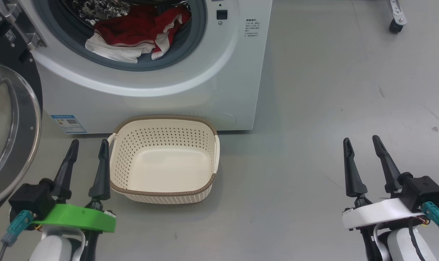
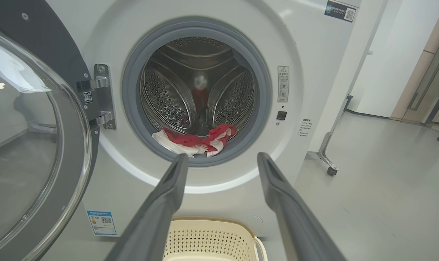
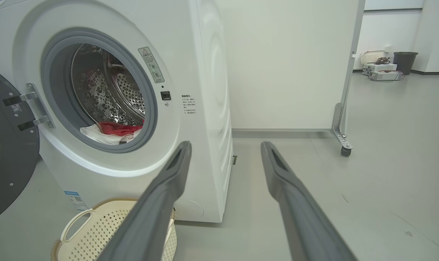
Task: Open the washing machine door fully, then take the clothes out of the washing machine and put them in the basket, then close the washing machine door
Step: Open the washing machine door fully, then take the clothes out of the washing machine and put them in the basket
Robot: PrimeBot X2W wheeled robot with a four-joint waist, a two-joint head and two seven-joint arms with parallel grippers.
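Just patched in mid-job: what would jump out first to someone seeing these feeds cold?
The red and white clothes lie heaped at the mouth of the washing machine, spilling onto its grey seal. Right below, on the floor, sits the cream basket, empty, with the washing machine door swung open at the left. The left gripper and right gripper hang low at either side, jaws open, holding nothing.

Drum mouth: unobstructed from front; washing machine door swung wide to left of washing machine.
Lower lip: clothes draped over grey seal.
Floor at machine front: basket just beside panel, open from above.
Gap door-to-basket: narrow, taken by left gripper, jaws apart.
Floor right of basket: open up to castor.
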